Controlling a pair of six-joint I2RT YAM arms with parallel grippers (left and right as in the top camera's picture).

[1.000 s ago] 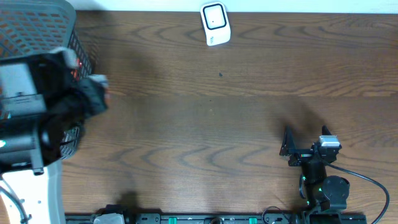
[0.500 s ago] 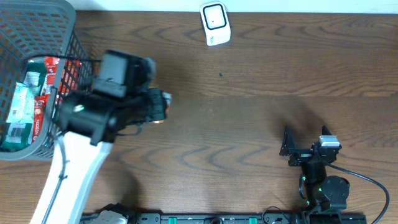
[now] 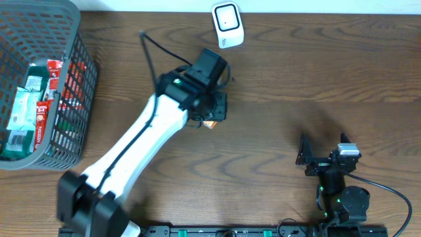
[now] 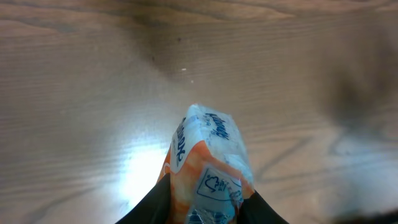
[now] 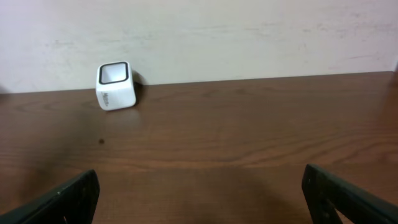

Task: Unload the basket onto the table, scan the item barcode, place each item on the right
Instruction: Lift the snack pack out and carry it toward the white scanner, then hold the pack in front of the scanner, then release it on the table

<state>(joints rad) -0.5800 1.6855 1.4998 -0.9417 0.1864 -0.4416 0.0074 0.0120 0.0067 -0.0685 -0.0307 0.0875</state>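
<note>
The left claw (image 3: pixel 214 113) now sits in the upper middle of the overhead view, just below the white scanner (image 3: pixel 227 25). Half a second ago it was left of centre beside the grey basket (image 3: pixel 80 72), and a second ago over the basket itself. It is closed narrowly on an orange, white and blue packet (image 4: pixel 208 165), which pokes out between the fingers (image 4: pixel 149 208) above the wooden tabletop (image 3: pixel 296 79); whether a barcode faces the scanner I cannot tell. With the arm gone from that side, the basket in the upper left is fully exposed, with more packets (image 3: pixel 33 112) inside. The right claw (image 3: pixel 322 157) has not moved from the lower right, its jaws spread wide and holding nothing.
</note>
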